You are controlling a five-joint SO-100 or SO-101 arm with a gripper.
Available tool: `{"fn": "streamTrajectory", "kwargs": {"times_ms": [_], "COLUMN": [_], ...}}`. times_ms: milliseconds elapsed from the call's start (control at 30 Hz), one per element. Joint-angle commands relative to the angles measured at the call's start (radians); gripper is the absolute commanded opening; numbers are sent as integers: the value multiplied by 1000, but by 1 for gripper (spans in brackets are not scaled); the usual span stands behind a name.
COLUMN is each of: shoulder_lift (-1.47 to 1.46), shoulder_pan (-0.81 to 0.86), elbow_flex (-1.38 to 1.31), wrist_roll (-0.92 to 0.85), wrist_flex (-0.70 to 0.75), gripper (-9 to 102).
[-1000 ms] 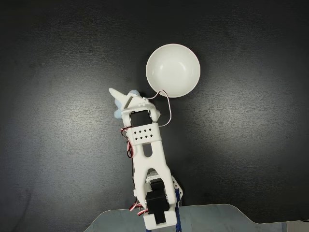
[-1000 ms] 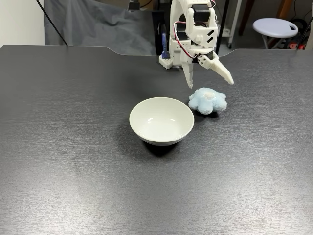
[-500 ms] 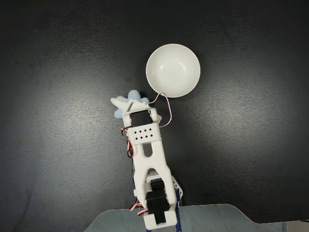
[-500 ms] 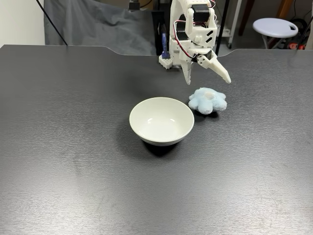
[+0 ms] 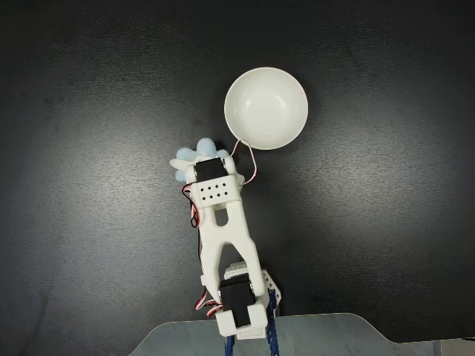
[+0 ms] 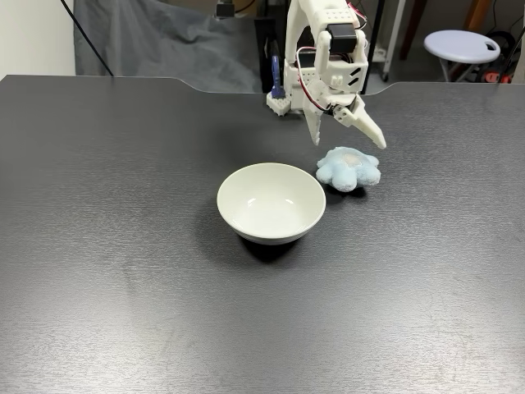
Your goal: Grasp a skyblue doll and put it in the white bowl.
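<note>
The gripper (image 6: 348, 143) hangs with its two white fingers spread apart, tips pointing down at the table, just above the far edge of the skyblue doll (image 6: 349, 168) and holding nothing. Compared with a moment ago it has come lower and further over the plush. In the fixed view from above, the wrist covers most of the skyblue doll (image 5: 194, 156), leaving a few fluffy lobes showing at its upper left. The doll lies flat on the dark table (image 6: 123, 246), white patch facing up, lobes spreading all round with no clear long axis; it has not shifted. It sits just right of the white bowl (image 6: 271, 202) in the front view, close but not touching. The bowl stands upright and empty. I can read no writing anywhere.
</note>
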Motion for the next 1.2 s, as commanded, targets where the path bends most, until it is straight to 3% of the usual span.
{"fn": "streamTrajectory", "kwargs": {"times_ms": [0, 967, 1167], "shoulder_lift": [-17, -247, -296], "shoulder_pan": [-2, 2, 12], "elbow_flex": [-123, -206, -192], "wrist_roll": [-11, -11, 0], "wrist_flex": [11, 2, -163], "gripper": [65, 65, 65]}}
